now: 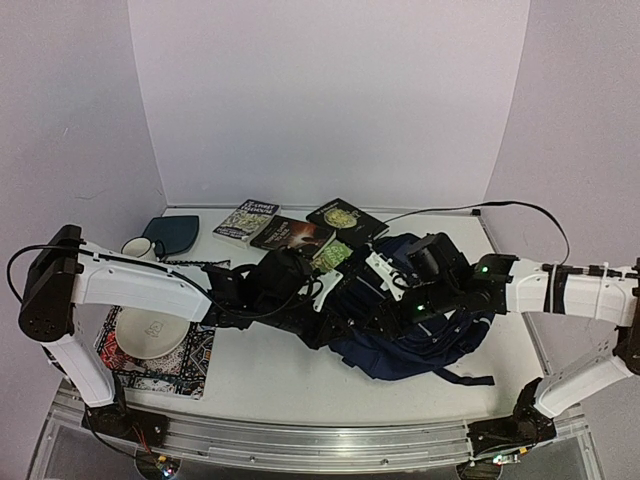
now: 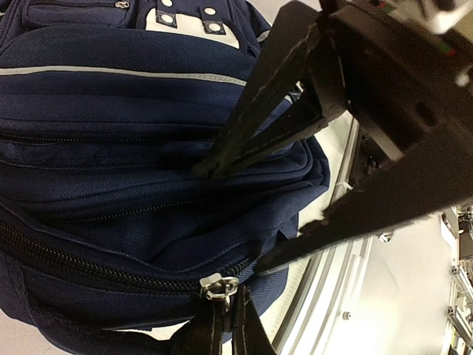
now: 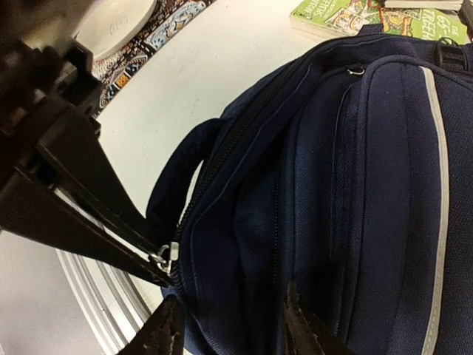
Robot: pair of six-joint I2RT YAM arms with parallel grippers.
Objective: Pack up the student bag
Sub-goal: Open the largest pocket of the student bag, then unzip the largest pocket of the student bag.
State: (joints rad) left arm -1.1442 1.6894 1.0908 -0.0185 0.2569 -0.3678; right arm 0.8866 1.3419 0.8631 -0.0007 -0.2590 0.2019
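The left fingers (image 2: 251, 333) are pressed together on the small metal zipper pull (image 2: 219, 285) of the student bag (image 1: 420, 330). The bag lies on its side on the right half of the desk (image 1: 270, 370), under both arms. The right fingers (image 3: 159, 336) stand apart over a ridge of the navy cloth and grip nothing. We think the zipper is the step now. We should pin the soft woven cloth beside the teeth, then draw the pull along the curve, or the limp bag will bunch.

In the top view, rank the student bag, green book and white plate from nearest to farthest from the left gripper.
1. student bag, right at the left gripper, which pinches its zipper pull.
2. green book, just behind it.
3. white plate, far left.
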